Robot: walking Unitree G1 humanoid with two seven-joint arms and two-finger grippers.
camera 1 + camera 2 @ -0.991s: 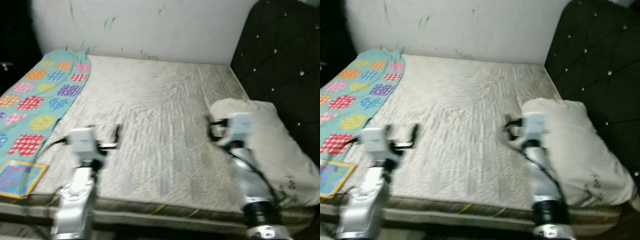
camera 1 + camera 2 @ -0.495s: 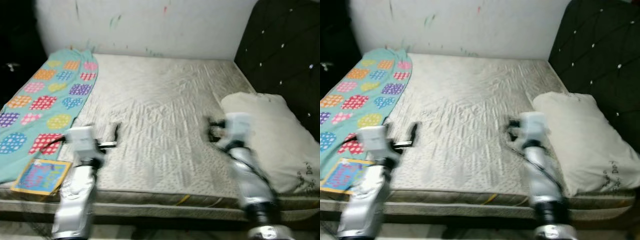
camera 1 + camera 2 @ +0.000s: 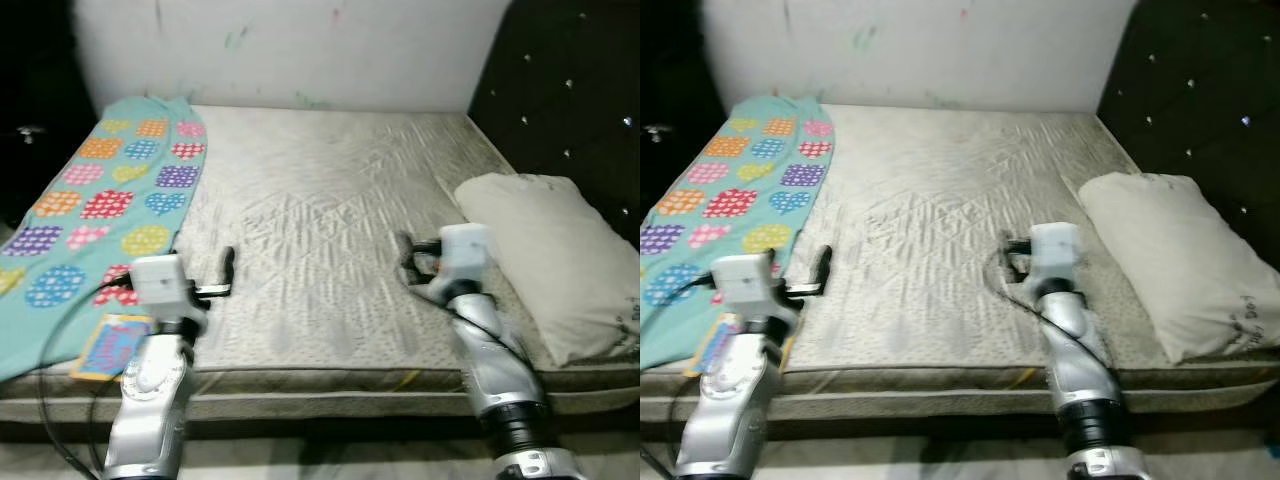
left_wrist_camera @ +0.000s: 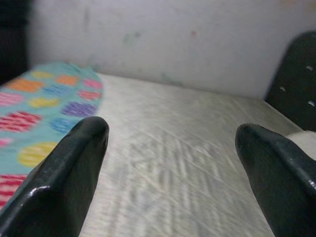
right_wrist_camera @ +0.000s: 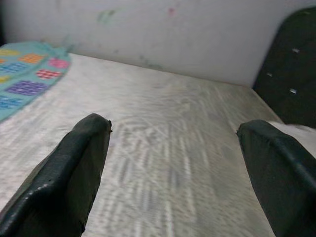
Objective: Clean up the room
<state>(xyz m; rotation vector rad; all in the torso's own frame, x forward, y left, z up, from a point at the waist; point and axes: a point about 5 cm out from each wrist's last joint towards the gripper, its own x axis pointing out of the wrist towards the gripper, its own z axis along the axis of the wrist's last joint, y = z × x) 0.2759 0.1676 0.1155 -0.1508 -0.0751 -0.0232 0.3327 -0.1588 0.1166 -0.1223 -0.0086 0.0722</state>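
My left gripper [image 4: 170,163] is spread wide and empty, held above the front edge of the bare grey quilted mattress [image 3: 330,220] toward its left side, and my right gripper [image 5: 173,163] is just as wide and empty, over the front edge right of the middle. Just beside my left gripper, along the mattress's left edge, lies the long turquoise cloth printed with coloured hearts and circles [image 3: 95,215], reaching from the far left corner to the front left corner. A small colourful flat booklet [image 3: 108,345] rests on its near end at the front edge. Near my right gripper, against the black tufted headboard [image 3: 570,100] at the right edge, sits the off-white soft pillow [image 3: 545,260]. I judge the cloth light and limp, so it should bunch when pinched; I would take a fold at its near edge. The pillow looks squashy, best gripped at a corner.
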